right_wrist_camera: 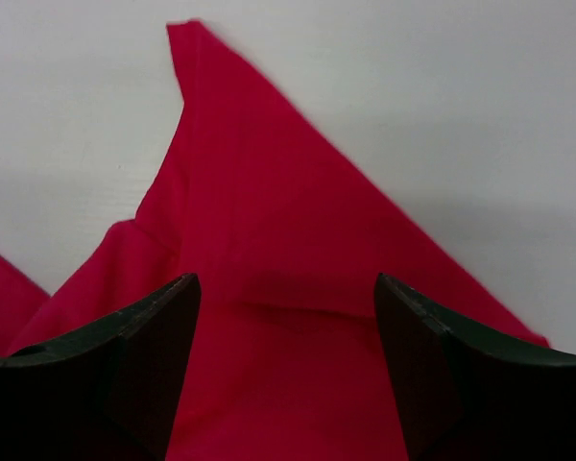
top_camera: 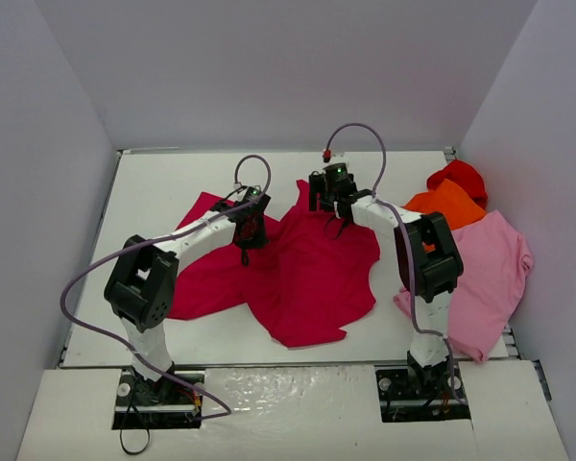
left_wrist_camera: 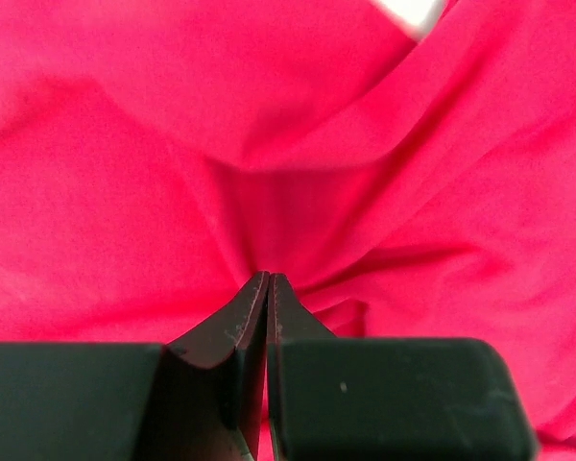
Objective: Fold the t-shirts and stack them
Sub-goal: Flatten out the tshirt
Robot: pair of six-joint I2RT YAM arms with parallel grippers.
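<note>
The large crimson t-shirt (top_camera: 307, 269) lies rumpled across the middle of the table. My left gripper (top_camera: 248, 230) sits on its left part, shut, and the cloth (left_wrist_camera: 173, 144) puckers in creases that run into the closed tips (left_wrist_camera: 269, 277). My right gripper (top_camera: 331, 206) hangs over the shirt's far edge, open, its fingers straddling a pointed flap of crimson cloth (right_wrist_camera: 269, 211) without pinching it (right_wrist_camera: 286, 288). At the right edge lie the light pink t-shirt (top_camera: 485, 269), the orange t-shirt (top_camera: 446, 204) and, behind it, the bright red t-shirt (top_camera: 458, 176), heaped together.
White table (top_camera: 173, 182) with grey walls on three sides. Bare tabletop (right_wrist_camera: 413, 96) shows beyond the crimson flap. A grey cable loops from each arm.
</note>
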